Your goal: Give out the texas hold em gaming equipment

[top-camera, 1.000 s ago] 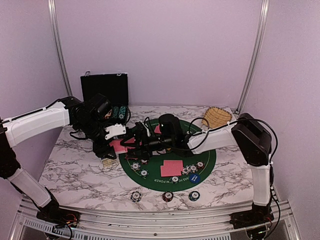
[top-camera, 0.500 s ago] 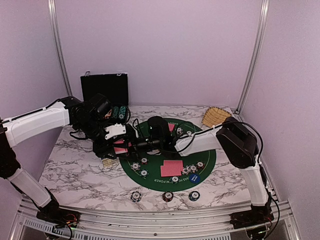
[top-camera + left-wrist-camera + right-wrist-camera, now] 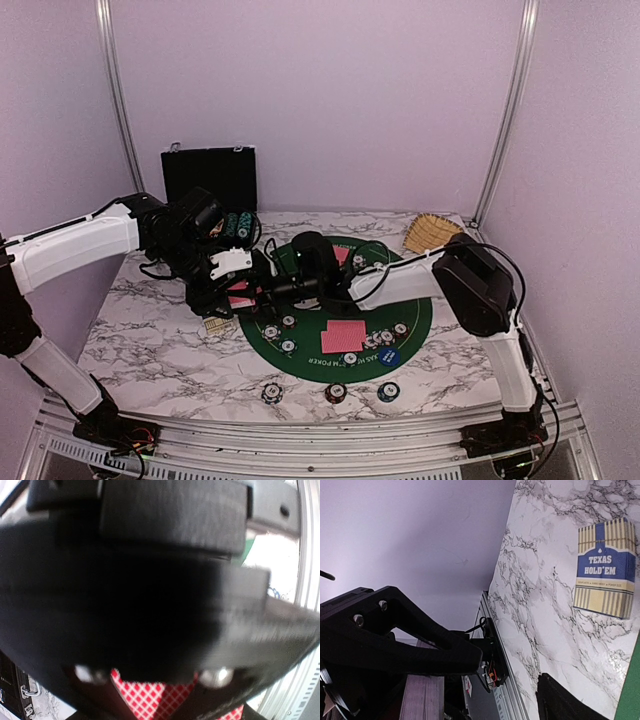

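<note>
At the left edge of the green mat (image 3: 418, 312), the left gripper (image 3: 226, 288) is gripping a stack of red-backed playing cards (image 3: 154, 702), held just above the marble table (image 3: 140, 340). The right gripper (image 3: 262, 290) reaches across from the right. Its jaws stand apart with nothing between them, as far as the right wrist view shows.

The step looks like dealing, with the right arm about to take a card off the held stack. That move likely calls for setting the fingers on the top card alone, pinching lightly and sliding it clear without dragging the rest.

Room is tight. Both wrists crowd together, the card box (image 3: 605, 569) lies on the table just near of them, and small chips (image 3: 272, 332) sit close by on the mat. Laid cards (image 3: 343, 336) occupy mid-mat. Bare felt shows at the mat's right side, and bare marble at the near left.
</note>
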Action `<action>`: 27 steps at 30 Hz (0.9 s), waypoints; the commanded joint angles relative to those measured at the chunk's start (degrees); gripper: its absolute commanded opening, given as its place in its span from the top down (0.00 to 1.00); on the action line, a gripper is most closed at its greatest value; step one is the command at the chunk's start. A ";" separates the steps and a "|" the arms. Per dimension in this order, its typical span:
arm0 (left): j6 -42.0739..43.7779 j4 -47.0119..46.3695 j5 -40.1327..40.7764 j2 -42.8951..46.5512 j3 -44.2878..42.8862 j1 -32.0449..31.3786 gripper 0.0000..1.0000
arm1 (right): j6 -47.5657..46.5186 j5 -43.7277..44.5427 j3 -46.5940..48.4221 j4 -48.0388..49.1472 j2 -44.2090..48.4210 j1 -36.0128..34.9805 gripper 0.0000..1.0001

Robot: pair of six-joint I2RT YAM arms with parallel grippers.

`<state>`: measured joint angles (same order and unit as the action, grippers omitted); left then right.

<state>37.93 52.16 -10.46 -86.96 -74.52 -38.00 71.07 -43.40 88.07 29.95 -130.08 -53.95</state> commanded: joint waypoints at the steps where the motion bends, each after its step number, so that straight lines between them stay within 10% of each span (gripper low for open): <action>1: 0.39 0.57 -0.89 1.49 -1.03 0.16 0.99 | -3.01 1.23 -2.39 -5.48 2.96 1.67 0.22; 27: 0.83 0.57 0.14 1.52 -0.25 0.12 0.99 | -6.81 -0.87 -8.22 -8.16 12.07 4.11 0.47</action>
<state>38.15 52.18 -10.39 -86.96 -74.52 -38.00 65.91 -43.57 80.75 24.18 -121.12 -50.78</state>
